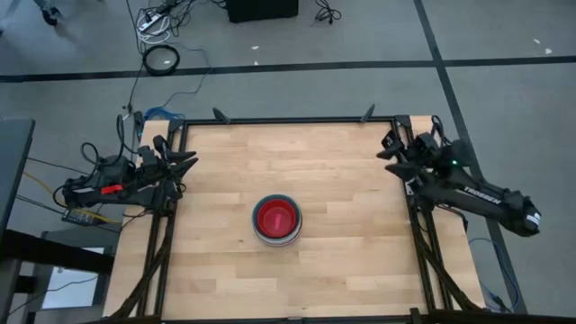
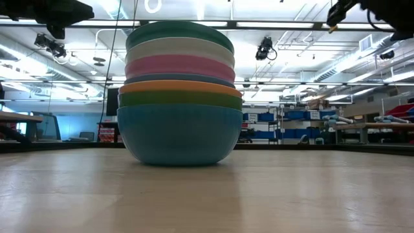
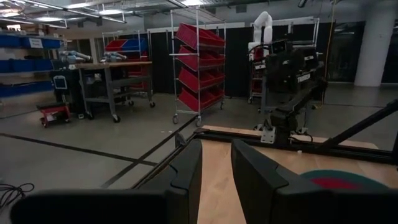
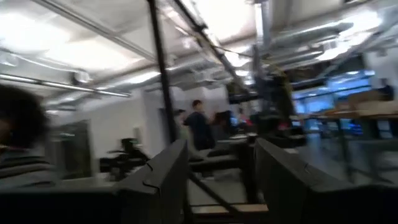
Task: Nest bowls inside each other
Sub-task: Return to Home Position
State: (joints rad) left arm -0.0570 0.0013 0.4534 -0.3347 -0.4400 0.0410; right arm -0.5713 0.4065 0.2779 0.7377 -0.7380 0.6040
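The bowls [image 1: 276, 220] sit nested upright in one stack at frame centre; red innermost, blue [image 2: 180, 134] at the base.

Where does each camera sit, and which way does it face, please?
High: above the table, looking down on the stack; both arms show.
Low: table height, level at the stack; arms above.
Left wrist: past left hand, toward right arm.
Right wrist: past right hand, into the room.
Shared: high and low show the stack.

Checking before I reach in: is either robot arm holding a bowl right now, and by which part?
Nothing is held. The left gripper and the right gripper are both open and empty, well apart from the stack of bowls.
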